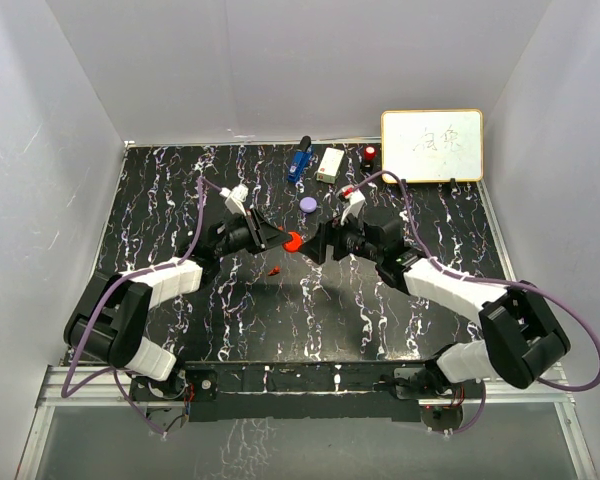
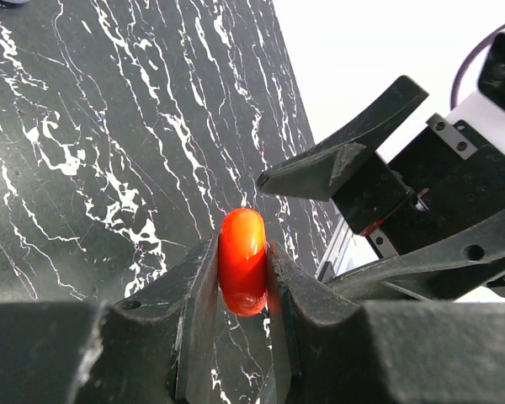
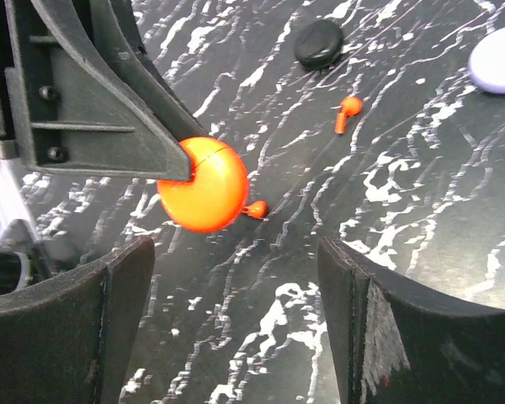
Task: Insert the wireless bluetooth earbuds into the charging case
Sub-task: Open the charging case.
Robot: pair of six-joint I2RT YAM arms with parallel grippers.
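A round red charging case (image 1: pixel 293 241) hangs above the middle of the table, its lid closed, with my left gripper (image 1: pixel 283 240) shut on it. In the left wrist view the case (image 2: pixel 241 273) stands edge-on between the left gripper's (image 2: pixel 242 246) pads. My right gripper (image 1: pixel 316 243) faces it from the right, open and holding nothing. In the right wrist view the case (image 3: pixel 204 185) sits ahead of the right gripper (image 3: pixel 236 248). One red earbud (image 3: pixel 347 109) lies on the table; another (image 3: pixel 255 209) shows beside the case's rim. An earbud (image 1: pixel 274 270) lies below the left gripper.
A purple round case (image 1: pixel 308 204) lies behind the grippers, also in the right wrist view (image 3: pixel 501 59), near a black round puck (image 3: pixel 319 42). At the back stand a blue gadget (image 1: pixel 299 160), a white box (image 1: pixel 330 164), a red-topped item (image 1: pixel 369 154) and a whiteboard (image 1: pixel 432 145).
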